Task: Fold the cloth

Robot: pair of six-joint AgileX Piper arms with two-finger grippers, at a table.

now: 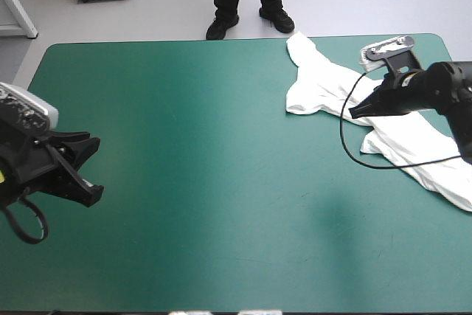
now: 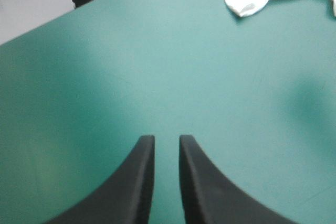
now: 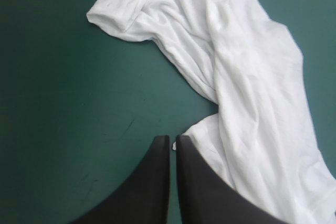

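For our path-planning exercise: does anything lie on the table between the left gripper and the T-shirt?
Nothing visible does. Only bare teal-green cover lies between the left gripper and the T-shirt, which sprawls crumpled near the far right corner.

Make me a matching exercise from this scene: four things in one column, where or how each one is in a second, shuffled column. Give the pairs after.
Things
1. white short-sleeved T-shirt
2. left gripper, black, fin-shaped
3. right gripper, black, fin-shaped
4. teal-green table cover

Places or states
A. over bare cover near the table's left edge, far from the cloth
B. tip at the cloth's edge, toward the table's right side
C. crumpled in a long strip from the far edge to the right edge
D. smooth, spread over the whole tabletop

Pairs: 1-C, 2-A, 3-B, 4-D
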